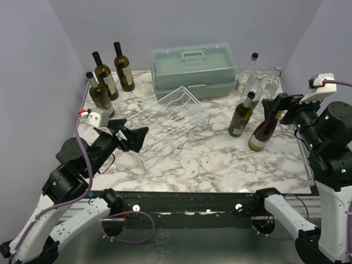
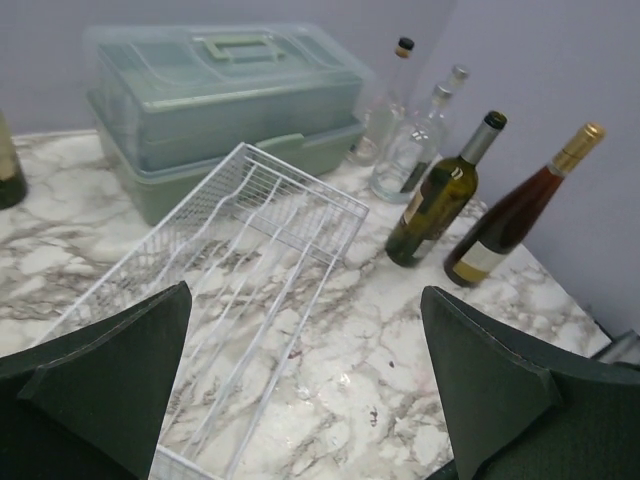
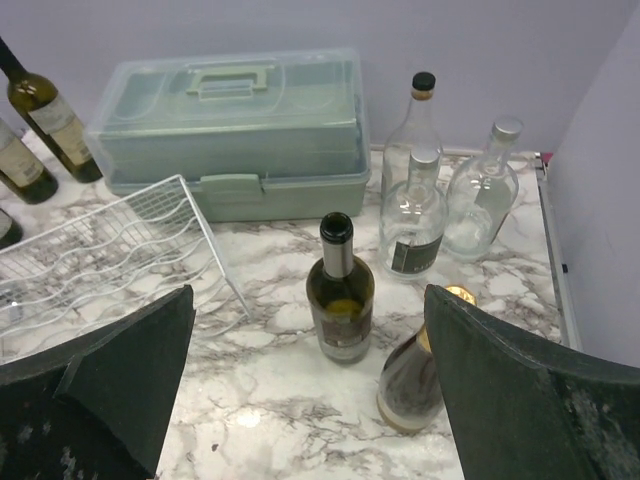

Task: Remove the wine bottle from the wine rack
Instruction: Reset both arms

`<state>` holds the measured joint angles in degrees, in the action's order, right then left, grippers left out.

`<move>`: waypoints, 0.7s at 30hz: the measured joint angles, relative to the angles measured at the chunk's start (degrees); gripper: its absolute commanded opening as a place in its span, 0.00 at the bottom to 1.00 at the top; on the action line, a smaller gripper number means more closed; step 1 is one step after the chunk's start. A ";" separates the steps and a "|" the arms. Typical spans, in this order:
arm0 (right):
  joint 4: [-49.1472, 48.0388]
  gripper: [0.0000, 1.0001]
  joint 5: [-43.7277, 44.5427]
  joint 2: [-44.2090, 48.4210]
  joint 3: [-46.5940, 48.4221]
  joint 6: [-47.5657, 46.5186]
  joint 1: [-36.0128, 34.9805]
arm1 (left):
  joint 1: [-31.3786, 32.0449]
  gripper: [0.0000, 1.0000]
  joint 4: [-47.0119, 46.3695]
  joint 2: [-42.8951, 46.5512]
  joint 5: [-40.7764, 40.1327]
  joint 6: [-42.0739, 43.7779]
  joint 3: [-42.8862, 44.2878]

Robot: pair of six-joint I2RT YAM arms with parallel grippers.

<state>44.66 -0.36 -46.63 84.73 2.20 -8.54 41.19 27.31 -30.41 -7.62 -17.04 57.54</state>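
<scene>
The white wire wine rack (image 1: 170, 118) lies at the table's middle left with no bottle in its grooves; it also shows in the left wrist view (image 2: 250, 230) and the right wrist view (image 3: 100, 250). A rose wine bottle with a gold cap (image 1: 266, 129) stands on the marble at the right, beside a green wine bottle (image 1: 241, 115). My right gripper (image 1: 278, 107) is open and empty just above the rose bottle (image 3: 410, 385), whose cap is partly behind my right finger (image 3: 520, 400). My left gripper (image 1: 129, 135) is open and empty in the air, well above the table.
A grey-green plastic case with a handle (image 1: 193, 69) stands at the back. Three dark wine bottles (image 1: 107, 77) stand at the back left, and clear glass bottles (image 1: 258, 77) at the back right. Purple walls close in both sides.
</scene>
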 measured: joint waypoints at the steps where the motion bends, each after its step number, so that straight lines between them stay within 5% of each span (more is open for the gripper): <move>1: -0.04 0.99 -0.22 -0.35 0.83 0.31 0.00 | -0.26 0.99 0.83 0.04 -1.01 0.46 1.29; 11: -2.58 1.00 -1.68 2.56 -1.64 0.74 0.00 | -0.68 0.99 7.56 -1.60 -12.68 6.21 9.09; 21: -3.54 1.00 -1.62 5.73 -5.42 2.08 0.00 | -0.70 0.98 9.33 -0.94 -13.73 4.63 8.74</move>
<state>41.12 -1.98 -40.91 79.31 4.27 -8.54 40.49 36.64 -31.35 -21.34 -12.40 66.28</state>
